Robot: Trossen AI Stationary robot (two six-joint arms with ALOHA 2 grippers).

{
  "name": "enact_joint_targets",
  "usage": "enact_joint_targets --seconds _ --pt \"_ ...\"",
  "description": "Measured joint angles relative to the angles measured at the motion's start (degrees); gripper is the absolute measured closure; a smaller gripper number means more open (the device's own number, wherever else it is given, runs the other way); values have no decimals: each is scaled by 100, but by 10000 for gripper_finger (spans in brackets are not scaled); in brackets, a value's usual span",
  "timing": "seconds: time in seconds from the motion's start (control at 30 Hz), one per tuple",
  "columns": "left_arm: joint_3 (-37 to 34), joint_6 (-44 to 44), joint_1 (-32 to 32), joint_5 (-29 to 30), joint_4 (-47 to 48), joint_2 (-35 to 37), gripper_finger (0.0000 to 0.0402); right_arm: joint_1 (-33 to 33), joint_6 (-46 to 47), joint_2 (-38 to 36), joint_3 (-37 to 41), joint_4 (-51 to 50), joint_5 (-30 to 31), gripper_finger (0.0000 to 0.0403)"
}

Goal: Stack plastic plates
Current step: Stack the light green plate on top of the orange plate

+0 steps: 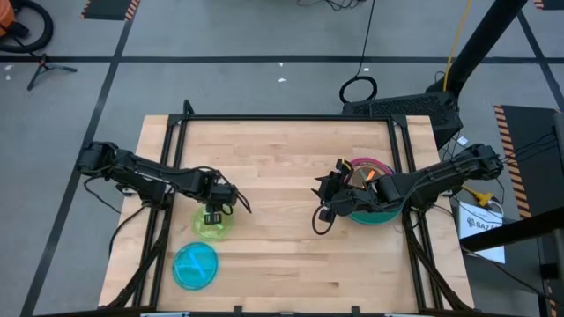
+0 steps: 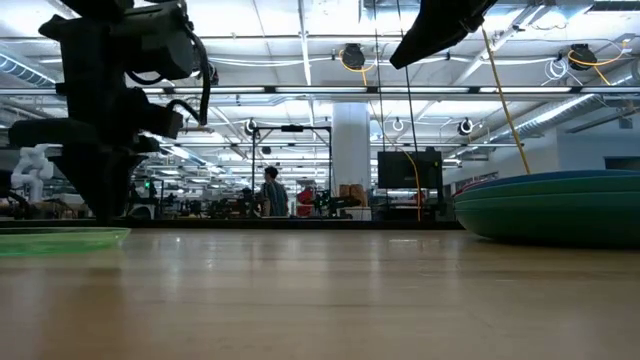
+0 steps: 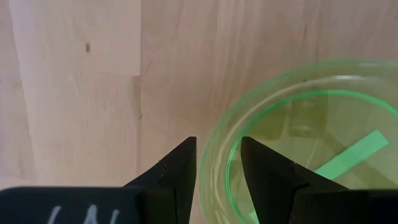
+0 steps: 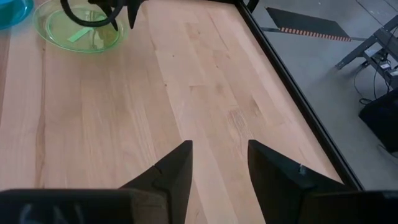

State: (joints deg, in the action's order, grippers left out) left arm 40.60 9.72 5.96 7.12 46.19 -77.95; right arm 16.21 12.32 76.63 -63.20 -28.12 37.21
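Mostly done, judging by the pile [image 1: 368, 211] at the right side of the table [image 1: 282, 141]: several plates nested there, a large teal one at the bottom with dark green, pink and orange showing above it, exact count impossible to tell from above; seen from table height as a low teal-and-green mound. Still loose on the left half: a lime plate [image 1: 212, 223] and, nearer the front edge, a cyan plate [image 1: 195, 265], the two close together but not nested, both well apart from the pile. Left gripper [image 3: 217, 171] down at the lime plate, fingers parted with the plate's rim running between them, one finger outside the rim and one over the inside; not pinching yet, as far as can be told. Right gripper [image 4: 219, 168] spread and empty, hovering over bare wood just beside the pile, pointing across toward the lime plate. Left to do, by this reading: grip and carry the lime plate onto the pile, then the cyan one; two small plates from finished.
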Motion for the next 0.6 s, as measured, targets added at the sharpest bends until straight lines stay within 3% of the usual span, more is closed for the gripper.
enact_joint_targets --seconds 0.4,0.5,0.6 --pt "0 -200 0 80 -42 -21 271 0 0 1 0 -24 0 255" --pt "0 -225 0 83 -39 -20 293 0 0 -1 0 -24 0 255" --pt "0 -254 0 81 -39 -20 340 0 0 0 0 -24 0 255"
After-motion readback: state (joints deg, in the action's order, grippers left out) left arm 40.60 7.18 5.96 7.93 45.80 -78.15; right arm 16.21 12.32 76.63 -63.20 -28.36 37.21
